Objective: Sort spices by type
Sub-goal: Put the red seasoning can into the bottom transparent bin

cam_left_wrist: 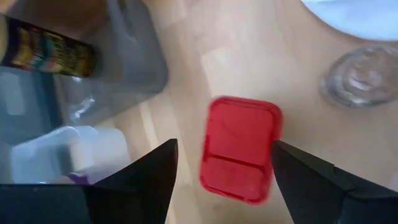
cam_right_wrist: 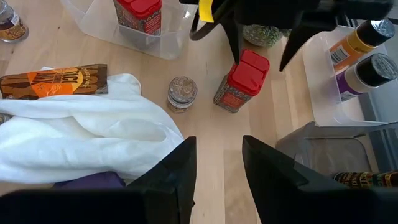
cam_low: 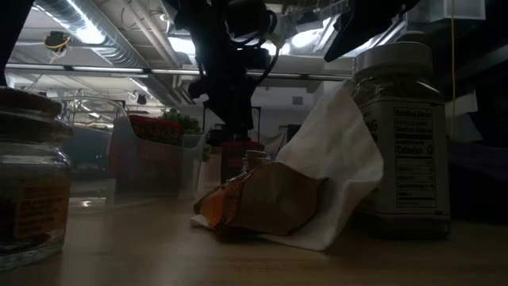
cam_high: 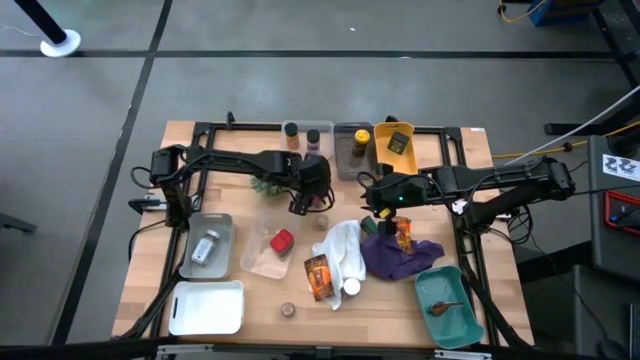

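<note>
1. The left gripper [cam_left_wrist: 221, 180] hangs over a red-capped tin [cam_left_wrist: 240, 148] standing upright on the wooden surface [cam_left_wrist: 298, 68], jaws spread either side of the cap, not touching.
2. Just beside the tin stands a small clear jar [cam_right_wrist: 181, 93]; a white cloth [cam_right_wrist: 93, 140] lies near.
3. The right gripper [cam_right_wrist: 217, 162], jaws apart, hovers near.
4. Farther off, a clear tray [cam_right_wrist: 118, 34] holds another red tin [cam_right_wrist: 138, 15].
</note>
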